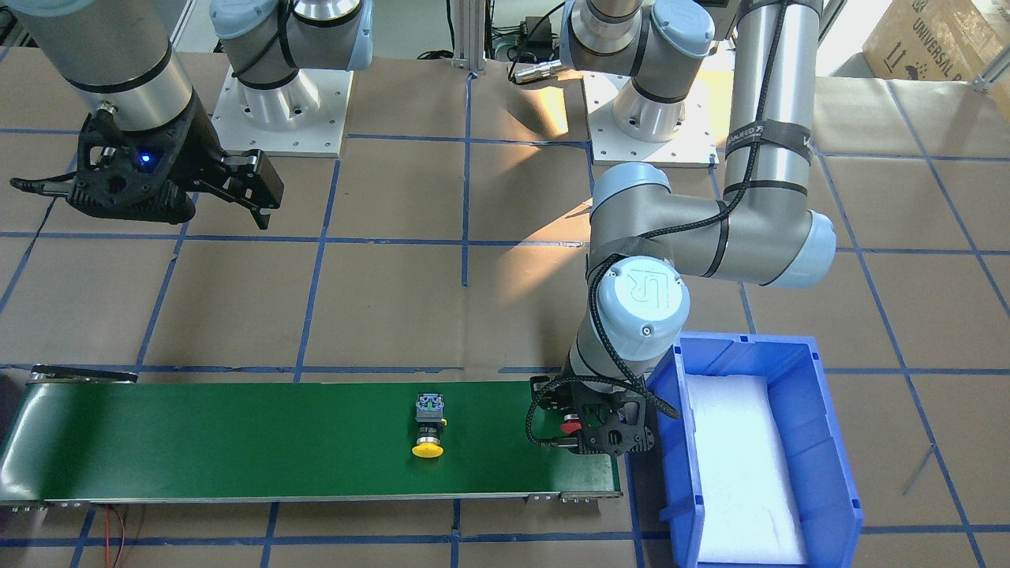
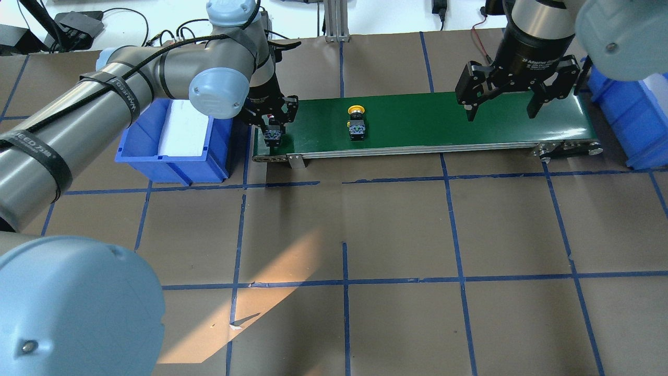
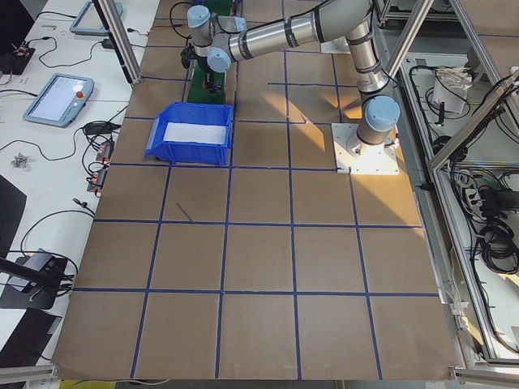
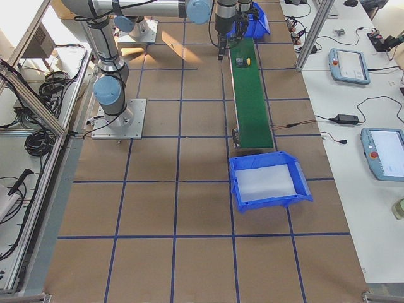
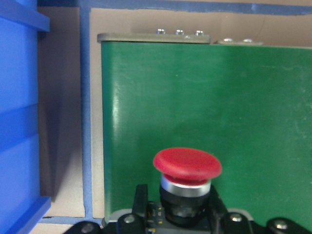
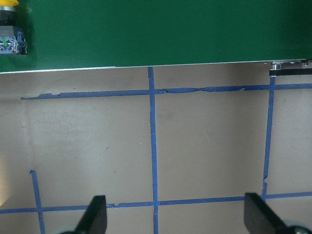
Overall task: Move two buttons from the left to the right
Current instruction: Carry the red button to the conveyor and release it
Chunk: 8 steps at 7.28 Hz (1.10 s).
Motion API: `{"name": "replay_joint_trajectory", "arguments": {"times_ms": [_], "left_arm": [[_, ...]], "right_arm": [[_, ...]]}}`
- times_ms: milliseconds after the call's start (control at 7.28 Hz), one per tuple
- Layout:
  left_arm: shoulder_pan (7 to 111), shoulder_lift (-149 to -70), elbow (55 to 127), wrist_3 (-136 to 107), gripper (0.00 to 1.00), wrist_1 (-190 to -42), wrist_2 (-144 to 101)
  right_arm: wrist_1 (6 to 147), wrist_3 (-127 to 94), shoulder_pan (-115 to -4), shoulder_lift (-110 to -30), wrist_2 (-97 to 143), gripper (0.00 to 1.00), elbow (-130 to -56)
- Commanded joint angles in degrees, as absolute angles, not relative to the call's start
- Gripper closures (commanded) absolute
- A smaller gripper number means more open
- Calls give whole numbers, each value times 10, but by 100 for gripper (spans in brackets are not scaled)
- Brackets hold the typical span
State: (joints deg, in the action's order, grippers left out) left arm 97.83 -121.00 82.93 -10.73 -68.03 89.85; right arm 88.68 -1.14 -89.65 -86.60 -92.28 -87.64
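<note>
Brown-papered table [image 2: 396,230], gridded with blue tape lines. Along its far side, a green conveyor belt [image 2: 417,122], laid lengthwise from the robot's left to its right. Just beside the belt's left end, a blue bin [image 2: 172,159] lined with white foam [image 2: 182,128]; just beside the right end, a second blue bin [image 2: 626,125].

Left gripper [image 2: 273,130] down at the belt's left end, jaws pinching the red button [image 5: 187,165] between them, below the cap. Long axis of that button across the belt's width: red mushroom cap toward the far, operators' edge, grey block toward the robot's side. Resting on the belt or held just above it: cannot tell.

Yellow button [image 2: 357,122] loose on its side on the belt, between the two grippers and nearer the left one, apart from both. Same heading as the red one: long axis across the belt, yellow cap toward the far edge, grey block toward the robot.

Right gripper [image 2: 502,110] hanging above the table on the robot's side of the belt, jaws spread wide. In its wrist view, both fingertips [image 6: 95,217] far apart at the bottom edge, over paper and tape, with the yellow button up in the left corner. Well apart from both buttons
</note>
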Motion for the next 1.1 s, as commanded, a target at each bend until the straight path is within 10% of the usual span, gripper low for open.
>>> {"name": "replay_joint_trajectory", "arguments": {"times_ms": [0, 412, 549, 961], "left_arm": [[976, -1216, 828, -107, 80, -679, 899], [979, -1231, 818, -114, 55, -677, 898], [980, -1226, 819, -115, 10, -677, 901], [983, -1172, 824, -111, 0, -714, 904]], "right_arm": [[887, -11, -896, -866, -923, 0, -876], [887, -11, -896, -867, -923, 0, -877], [887, -11, -896, -867, -923, 0, -877], [887, -11, -896, -867, -923, 0, -877]]}}
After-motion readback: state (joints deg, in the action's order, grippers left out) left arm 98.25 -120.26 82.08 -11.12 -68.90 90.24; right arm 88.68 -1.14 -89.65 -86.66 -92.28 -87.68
